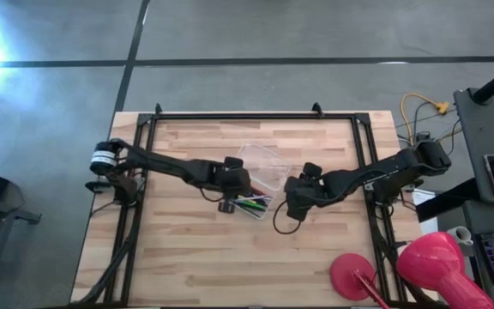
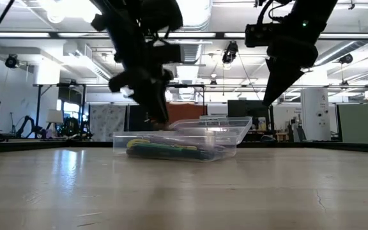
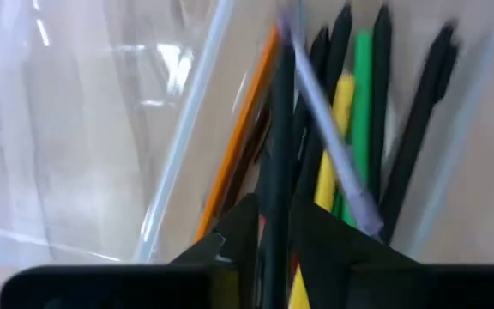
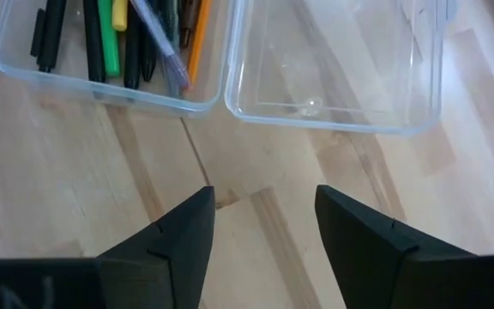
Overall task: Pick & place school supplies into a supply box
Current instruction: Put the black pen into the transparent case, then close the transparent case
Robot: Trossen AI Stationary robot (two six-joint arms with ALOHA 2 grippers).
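We see a light wooden table (image 1: 195, 249) with a dark frame along its edges. Near its centre lies the clear supply box (image 1: 256, 206) holding pens and pencils, its open lid (image 1: 264, 163) resting at about one o'clock from it. A pink-red round object (image 1: 354, 276) lies at five o'clock

Left gripper (image 3: 274, 249): fingers cut off at the base by the lower frame edge in its wrist view; a dark pen (image 3: 279, 154) runs between them, contact not determinable. Pens (image 1: 252, 204) in the supply box (image 1: 262, 176) too small to separate from above. Scissors not identifiable. Right gripper (image 4: 264, 225): finger bases cropped
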